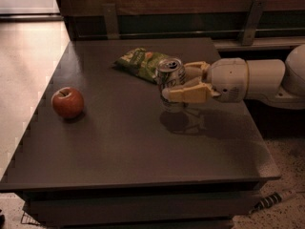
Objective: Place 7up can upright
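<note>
Setting: dark grey tabletop [119, 147], wood-panelled wall behind, pale floor to the left.

Item 1: 7up can [169, 71]. Silver-grey, shiny top facing up, upright, right of the tabletop's centre and just in front of the snack bag. It appears to hang slightly above the surface, over its own shadow. Probably light, with thin walls that dent easily and smooth, slippery sides. Best held across mid-body with moderate pressure. No lettering is legible.

Item 2: claw [175, 84]. It reaches in from the right and is closed around the can's body, one tan finger [188, 94] across the near side.

Item 3: green snack bag [140, 61]. Flat, behind the can; print unreadable.

Item 4: red apple [67, 102]. Left side, well apart from the can.
</note>
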Motion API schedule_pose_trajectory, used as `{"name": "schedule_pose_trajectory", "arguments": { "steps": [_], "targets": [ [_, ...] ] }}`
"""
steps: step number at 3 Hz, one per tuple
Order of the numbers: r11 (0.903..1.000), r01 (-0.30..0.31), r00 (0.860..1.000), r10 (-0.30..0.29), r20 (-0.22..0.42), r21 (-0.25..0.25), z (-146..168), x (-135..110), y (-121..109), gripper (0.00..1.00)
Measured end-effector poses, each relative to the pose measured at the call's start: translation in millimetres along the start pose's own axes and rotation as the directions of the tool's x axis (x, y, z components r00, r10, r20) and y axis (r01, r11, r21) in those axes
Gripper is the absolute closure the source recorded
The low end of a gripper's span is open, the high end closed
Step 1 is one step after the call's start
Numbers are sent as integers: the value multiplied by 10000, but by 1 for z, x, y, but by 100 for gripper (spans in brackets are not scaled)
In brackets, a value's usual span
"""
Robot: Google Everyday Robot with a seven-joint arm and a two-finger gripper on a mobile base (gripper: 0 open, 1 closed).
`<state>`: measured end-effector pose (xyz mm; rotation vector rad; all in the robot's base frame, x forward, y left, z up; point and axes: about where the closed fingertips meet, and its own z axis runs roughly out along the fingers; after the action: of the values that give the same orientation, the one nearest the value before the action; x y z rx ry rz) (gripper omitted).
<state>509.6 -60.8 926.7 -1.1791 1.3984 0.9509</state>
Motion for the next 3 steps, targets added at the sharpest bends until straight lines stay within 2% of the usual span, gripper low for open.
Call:
{"name": "schedule_pose_trajectory", "arguments": {
  "steps": [1,2,3],
  "targets": [
    [9993,-352,9993,353,116,-80,12,14,2,100],
    [9955,-927,9950,919,399,198,6,37,0,100],
    [9859,-1563,9859,1521,705,599,-6,62,-5,100]
  ]
}}
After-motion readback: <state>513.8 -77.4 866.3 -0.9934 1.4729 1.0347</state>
